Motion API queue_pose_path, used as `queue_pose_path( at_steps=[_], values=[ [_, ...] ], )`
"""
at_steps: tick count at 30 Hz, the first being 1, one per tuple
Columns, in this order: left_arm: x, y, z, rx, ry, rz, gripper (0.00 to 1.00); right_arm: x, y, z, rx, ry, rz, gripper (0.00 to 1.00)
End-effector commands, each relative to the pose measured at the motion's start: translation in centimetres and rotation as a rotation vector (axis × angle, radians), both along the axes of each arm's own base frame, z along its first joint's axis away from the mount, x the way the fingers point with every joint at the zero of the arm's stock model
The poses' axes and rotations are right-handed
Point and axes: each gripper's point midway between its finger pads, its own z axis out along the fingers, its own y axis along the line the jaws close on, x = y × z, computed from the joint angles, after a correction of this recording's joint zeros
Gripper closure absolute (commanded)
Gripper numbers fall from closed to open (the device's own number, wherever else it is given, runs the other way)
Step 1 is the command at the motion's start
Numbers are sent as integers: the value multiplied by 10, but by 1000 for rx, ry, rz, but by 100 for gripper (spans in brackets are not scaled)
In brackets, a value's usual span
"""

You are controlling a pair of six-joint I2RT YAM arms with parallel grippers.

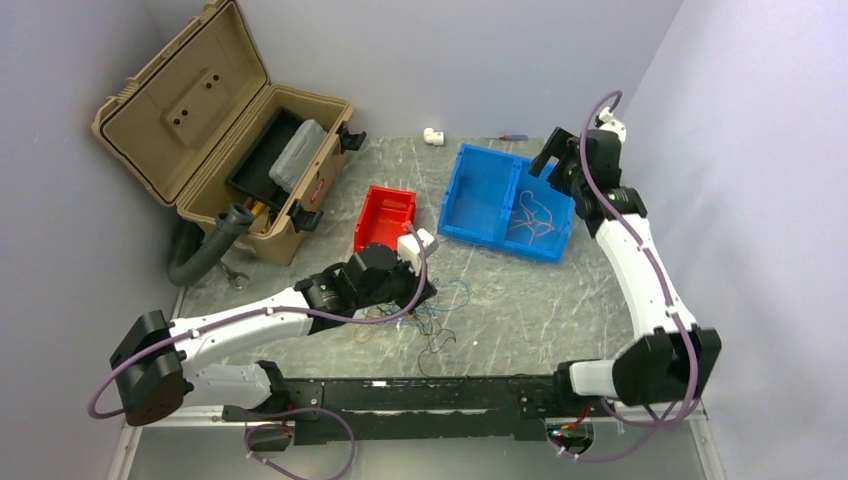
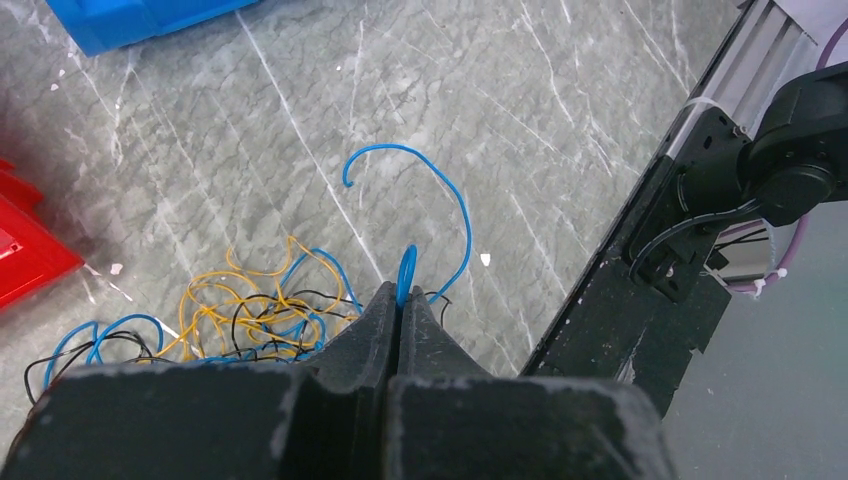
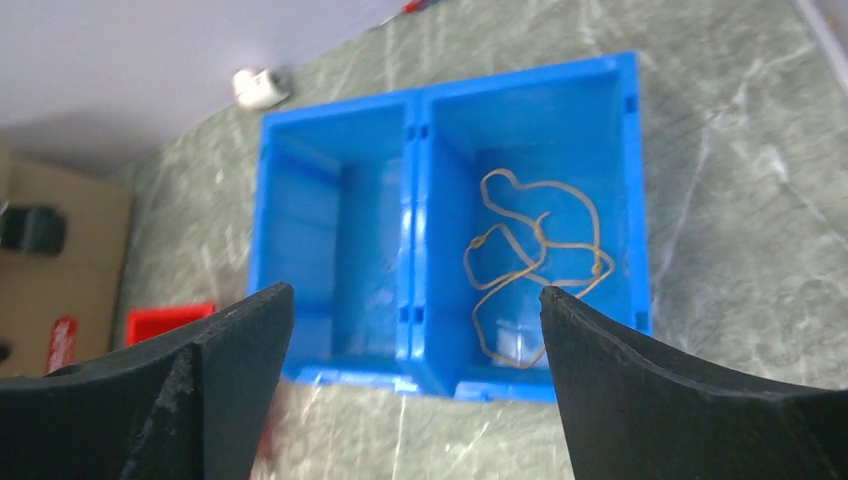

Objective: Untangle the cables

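A tangle of thin yellow, blue and black cables (image 2: 250,315) lies on the grey marble table, in front of the left arm in the top view (image 1: 425,322). My left gripper (image 2: 402,298) is shut on a blue cable (image 2: 458,200) that arcs up from the jaws and curls over the table. In the top view the left gripper (image 1: 427,292) is held well above the table, over the tangle's edge. My right gripper (image 3: 415,290) hangs open and empty, well above the blue two-compartment bin (image 3: 340,240). Pale tan cables (image 3: 530,260) lie loose in the bin's right compartment (image 1: 535,222).
A red bin (image 1: 385,215) stands left of the blue bin (image 1: 482,195). An open tan toolbox (image 1: 200,110) fills the back left, with a dark hose (image 1: 212,245) and a wrench (image 1: 232,275) beside it. A black rail (image 1: 420,395) runs along the near edge.
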Motion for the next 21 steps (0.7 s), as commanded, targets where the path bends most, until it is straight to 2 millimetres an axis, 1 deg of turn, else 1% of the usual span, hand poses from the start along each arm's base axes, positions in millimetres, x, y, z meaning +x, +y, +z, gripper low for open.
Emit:
queue_pose_path(
  at_steps=[1,4,6,10,13,16,21],
  values=[
    [-1,-7,37,-79,-43,-19,100,-33,39,8,78,-53,242,2],
    [-4,-9,41,-87,-39,-38,100,-56,61,-7,142,-47,362,1],
    [-5,-12,43,-93,-39,-49,100,-72,77,-12,178,-59,440,0],
    [-3,-14,39,-81,-36,-51,100,-101,103,-26,224,-63,534,0],
    [-3,-15,41,-86,-37,-54,100,-122,115,-37,265,-71,583,0],
    [-4,-15,45,-97,-40,-58,100,-142,125,-55,307,-63,638,0],
    [-8,-18,48,-110,-32,-85,100,-168,136,-77,352,-71,735,1]
  ],
)
